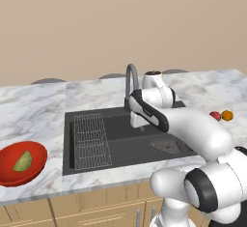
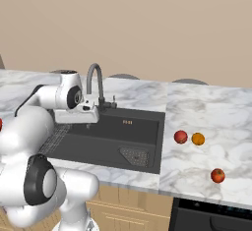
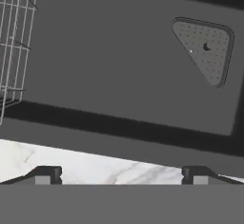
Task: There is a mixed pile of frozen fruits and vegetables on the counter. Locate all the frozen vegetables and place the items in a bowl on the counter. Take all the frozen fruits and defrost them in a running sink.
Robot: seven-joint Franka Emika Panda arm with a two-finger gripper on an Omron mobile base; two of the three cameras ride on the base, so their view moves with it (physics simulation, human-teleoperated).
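Observation:
My gripper (image 3: 121, 178) is open and holds nothing. It hangs over the dark grey sink (image 1: 123, 141), close to the gooseneck tap (image 1: 131, 78). The hand view looks down at the basin floor, the drain (image 3: 205, 49) and the front strip of the marble counter (image 3: 95, 166). The red bowl (image 1: 9, 173) stands on the counter left of the sink, with the green wedge (image 1: 22, 162) inside. Right of the sink, a pinkish-red ball (image 2: 180, 136) and an orange ball (image 2: 198, 138) lie side by side. A small red ball (image 2: 217, 175) lies nearer the front edge.
A wire grid rack (image 1: 91, 141) fills the sink's left part. My own white arm (image 1: 193, 129) reaches across the basin's right side. A dark appliance top (image 2: 211, 217) sits below the counter edge at the right. No water runs from the tap.

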